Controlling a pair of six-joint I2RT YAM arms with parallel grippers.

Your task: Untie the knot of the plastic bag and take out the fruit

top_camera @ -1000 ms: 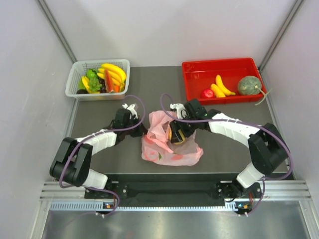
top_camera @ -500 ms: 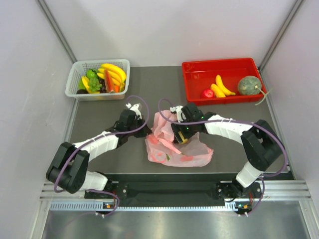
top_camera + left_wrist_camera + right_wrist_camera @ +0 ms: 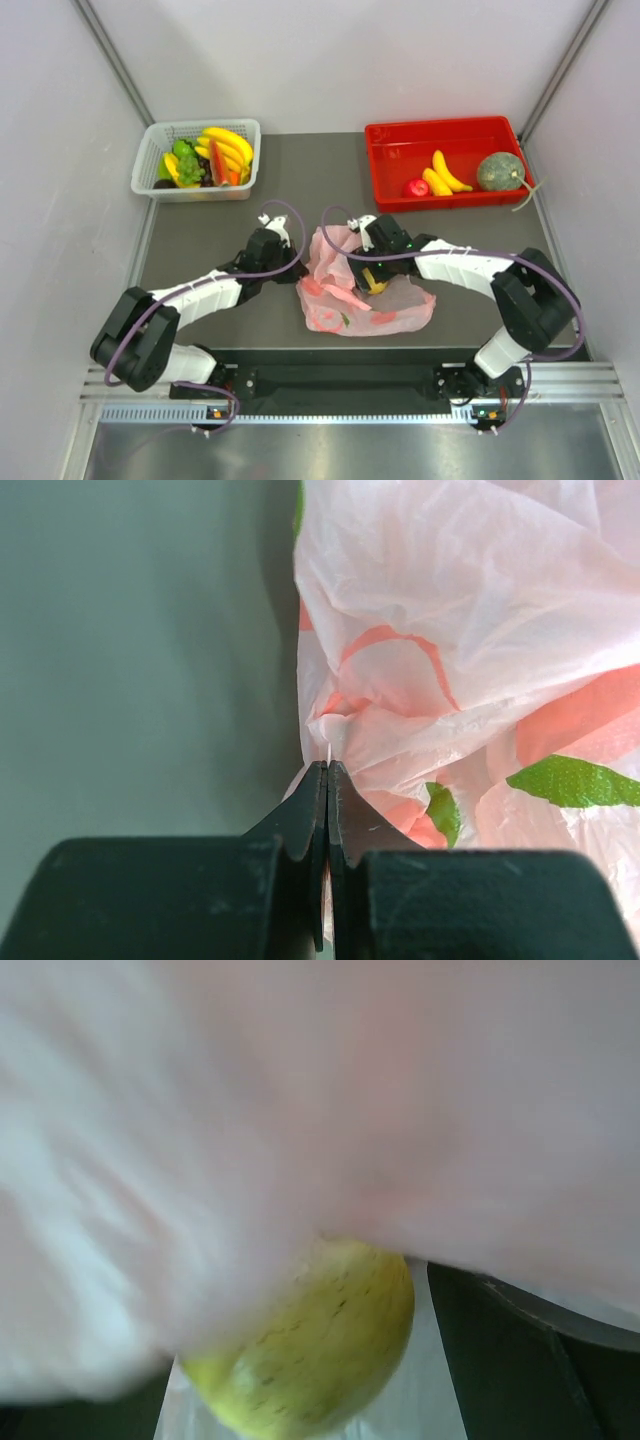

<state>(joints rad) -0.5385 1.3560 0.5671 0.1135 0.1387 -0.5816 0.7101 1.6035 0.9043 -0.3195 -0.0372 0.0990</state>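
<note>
**A:** Which step is in hand?

**B:** Taking out the fruit, I judge. I can find no knot, and the plastic bag [image 3: 372,308] lies mid-worktop [image 3: 200,240] with its mouth toward the arms. The left end effector [image 3: 327,780] is pinching a fold of film at the bag's left edge. It looks like an anchor hold.

**A:** And the right?

**B:** The right end effector [image 3: 367,274] is inside the mouth. Its wrist view is mostly blurred pink film, with a yellow-green fruit [image 3: 322,1338] just below. Dark finger shapes stand far apart on either side of it. I cannot tell whether they grip the fruit or only bracket it.

**A:** How far along is the rest?

**B:** The red tray [image 3: 440,125] at far right holds bananas [image 3: 447,172], a small red fruit [image 3: 416,187] and a melon [image 3: 498,171], so I'd say it is partly done.

**A:** What does the next move call for?

**B:** A firm close on the fruit alone, with no film caught between the fingers. The left should keep its pinch so the bag does not lift with the fruit. Then carry the fruit to the tray.
</note>
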